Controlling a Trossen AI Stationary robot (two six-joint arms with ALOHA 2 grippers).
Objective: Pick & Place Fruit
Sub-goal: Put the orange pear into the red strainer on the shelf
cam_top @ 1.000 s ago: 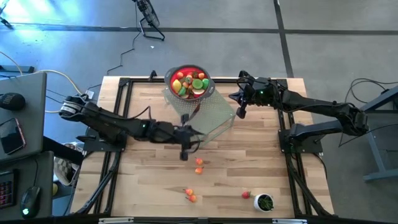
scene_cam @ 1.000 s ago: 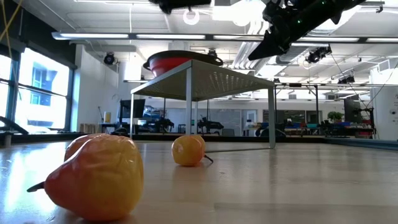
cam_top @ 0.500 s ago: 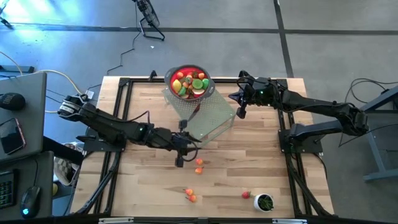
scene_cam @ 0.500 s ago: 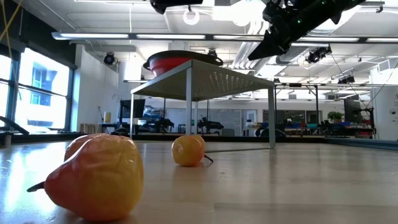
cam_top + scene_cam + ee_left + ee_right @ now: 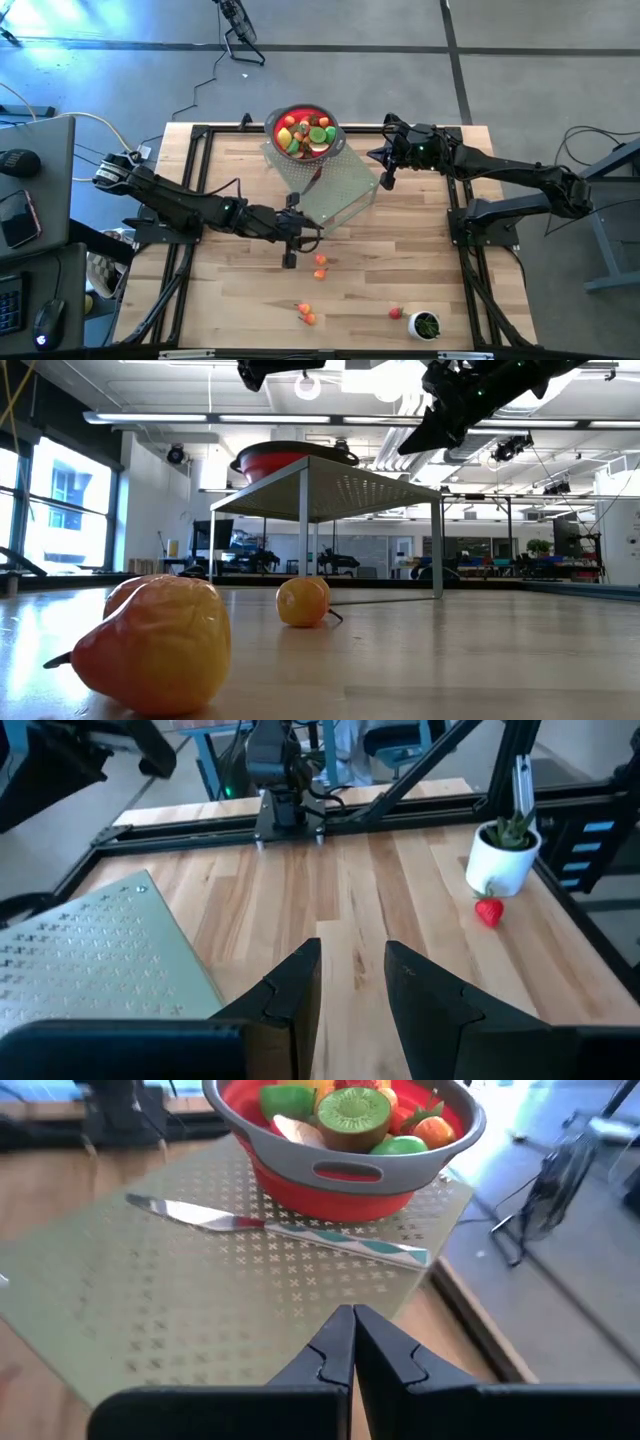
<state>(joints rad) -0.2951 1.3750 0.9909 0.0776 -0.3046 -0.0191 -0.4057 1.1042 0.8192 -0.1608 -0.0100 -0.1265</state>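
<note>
Nearest the table's front edge: a small white cup (image 5: 425, 325) with green contents, a red strawberry piece (image 5: 396, 313) just beside it on its left, the two apart in the left wrist view. Further left along the same near strip, a pair of small orange pieces (image 5: 306, 315) lying touching or nearly so; cannot separate them from above. From table height one pear-shaped piece (image 5: 150, 643), yellow flushing to red-orange, glossy, dark stem pointing left, fills the foreground and is cut partly by blur; behind it a round yellow-orange piece (image 5: 303, 601). Mid-table, two more orange-red pieces (image 5: 320, 266) lie just right of the left gripper (image 5: 289, 259), which hangs high over bare wood, fingers (image 5: 300, 985) spread a little with nothing between them. Beyond, a pale perforated stand (image 5: 345, 185) carries a silver knife (image 5: 270, 1226) with a patterned handle and, at its far-left corner, a red bowl (image 5: 305, 133) heaped with fruit: green, yellow, red, a cut kiwi face on top. The pieces underneath are hidden by the heap. The right gripper (image 5: 386, 181) waits above the stand's far-right edge, jaws pressed together, empty. The table (image 5: 240, 300) is light wood planks inside a black frame.
</note>
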